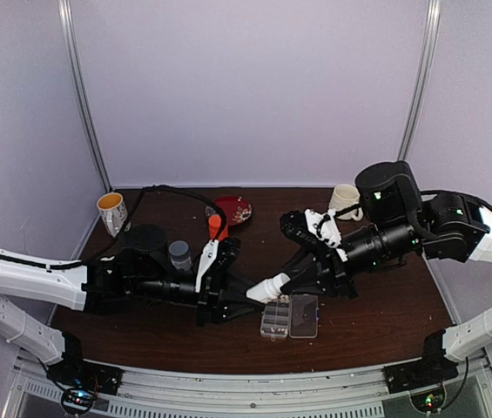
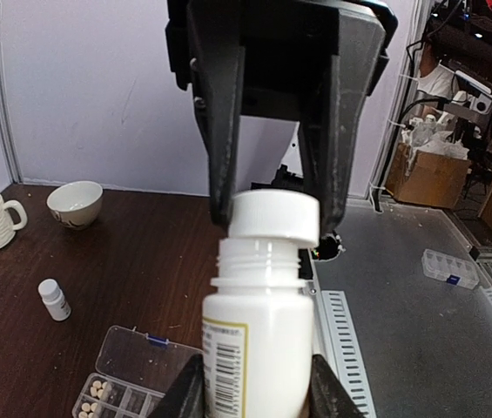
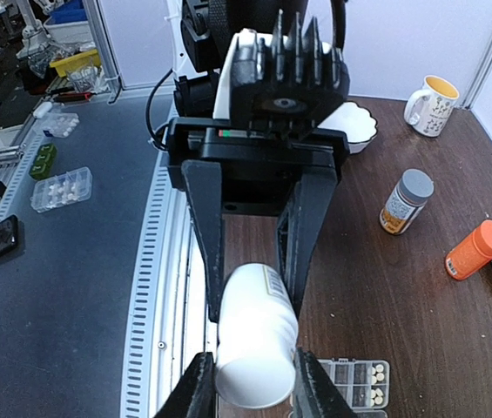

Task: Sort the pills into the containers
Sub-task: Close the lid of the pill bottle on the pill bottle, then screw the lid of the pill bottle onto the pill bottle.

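Pills [image 2: 97, 389] sit in the organiser box [image 2: 141, 350] beside the left gripper [image 2: 254, 387].

White bottle [image 2: 259, 348] with a white cap [image 2: 273, 216]; its label has a yellow stripe and a black barcode. The left end effector [image 2: 259, 396] and right end effector [image 3: 250, 387] are black. Dark brown worktop [image 1: 376, 322]. Cream pills [image 2: 97, 389] in clear containers [image 1: 273, 324]. An orange bottle [image 3: 475, 250], a red patterned plate [image 1: 235, 209], a grey-capped bottle [image 3: 407, 202].
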